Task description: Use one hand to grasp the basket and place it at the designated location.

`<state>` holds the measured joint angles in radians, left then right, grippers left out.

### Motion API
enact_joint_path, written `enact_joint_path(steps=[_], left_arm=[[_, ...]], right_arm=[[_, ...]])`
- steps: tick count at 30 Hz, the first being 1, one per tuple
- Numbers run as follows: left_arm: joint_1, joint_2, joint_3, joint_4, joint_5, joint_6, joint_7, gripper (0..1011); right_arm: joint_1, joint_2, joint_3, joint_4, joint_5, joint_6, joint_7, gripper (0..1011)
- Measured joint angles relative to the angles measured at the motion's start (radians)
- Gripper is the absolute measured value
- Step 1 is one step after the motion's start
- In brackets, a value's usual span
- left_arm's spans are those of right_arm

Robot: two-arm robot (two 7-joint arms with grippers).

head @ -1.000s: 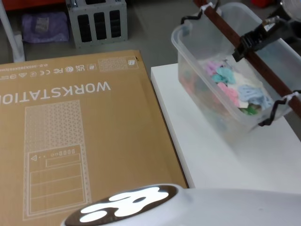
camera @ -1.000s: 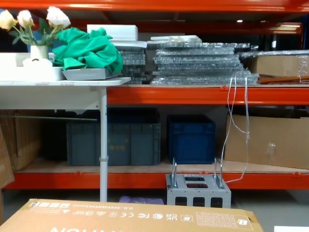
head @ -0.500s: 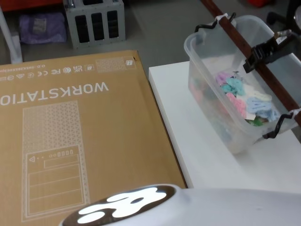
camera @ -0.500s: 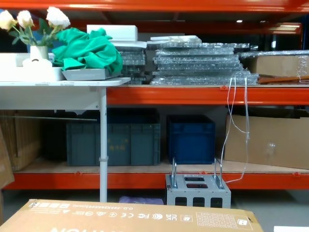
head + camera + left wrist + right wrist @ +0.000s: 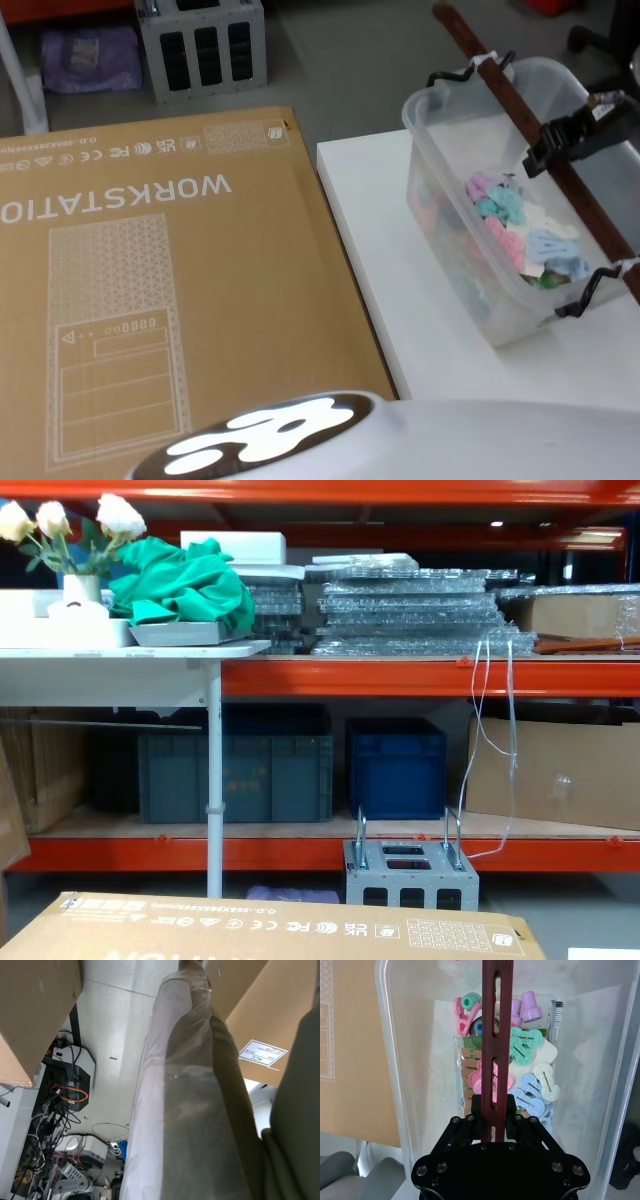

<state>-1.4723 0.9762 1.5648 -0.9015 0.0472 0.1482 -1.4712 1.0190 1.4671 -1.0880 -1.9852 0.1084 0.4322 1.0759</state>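
My right gripper [image 5: 541, 158] is clamped on the basket's handle [image 5: 520, 110], the reddish-brown bar that runs the length of the basket [image 5: 470, 210]; in my right wrist view the jaws sit pressed against both sides of the slotted bar [image 5: 496, 1035], roughly mid-length. The basket stands at the far right of the white table [image 5: 400, 290], its far end reaching past the table's far edge, its near end toward the right edge. Whether its base rests on the table I cannot tell. Inside lie pastel clips [image 5: 530, 1092] in pink, mint, blue and lilac, and a toothbrush [image 5: 555, 1022]. A big cardboard box [image 5: 160, 290] lies just beside the table's left edge. My left gripper's jaws I cannot tell.
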Motion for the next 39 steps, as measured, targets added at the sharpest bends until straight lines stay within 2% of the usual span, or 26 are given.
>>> enact_joint_path(steps=[9,16,26,39], left_arm=[[0.000,0.000,0.000,0.000,0.000,0.000,0.000,0],[0.000,0.000,0.000,0.000,0.000,0.000,0.000,0],[0.000,0.000,0.000,0.000,0.000,0.000,0.000,0],[0.000,0.000,0.000,0.000,0.000,0.000,0.000,0]], right_arm=[[-0.034,0.031,0.003,-0.006,0.019,0.014,-0.036,240],[-0.042,0.020,0.016,0.023,0.004,0.002,-0.021,240],[-0.060,-0.019,0.027,0.090,-0.012,-0.046,0.003,239],[-0.073,-0.097,0.041,0.194,-0.034,-0.089,0.073,240]])
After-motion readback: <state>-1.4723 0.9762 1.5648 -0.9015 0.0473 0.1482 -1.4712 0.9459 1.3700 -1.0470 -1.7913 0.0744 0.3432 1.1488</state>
